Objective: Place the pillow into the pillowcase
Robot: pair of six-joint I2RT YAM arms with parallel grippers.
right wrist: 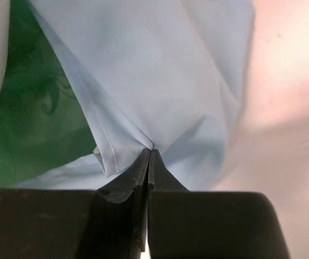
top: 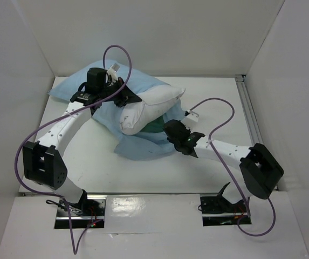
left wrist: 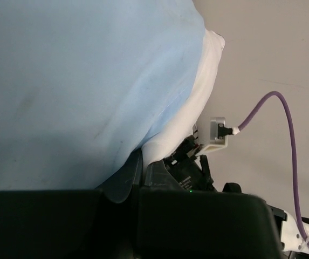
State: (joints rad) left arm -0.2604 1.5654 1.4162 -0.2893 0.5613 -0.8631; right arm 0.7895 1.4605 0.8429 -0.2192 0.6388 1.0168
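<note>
Lying at the back of the tabletop (top: 213, 102), the pillowcase (top: 143, 148) covers half the pillow (top: 149, 110), with open room to the right and near. Left wrist: the left end effector (left wrist: 142, 162) is pinched together on the pillowcase's blue edge. Right wrist: the right end effector (right wrist: 149, 156) clamps a fold of its hem.

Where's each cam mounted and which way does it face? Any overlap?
Top external: above and behind the bases, looking down at the table; shows left arm, right arm, pillow, pillowcase.
Left wrist: looks along its own fingers; left gripper shut on pillowcase, right arm's wrist beyond.
Right wrist: looks along its own fingers; right gripper shut on a pillowcase fold.
Shared: all three show the pillowcase.
</note>
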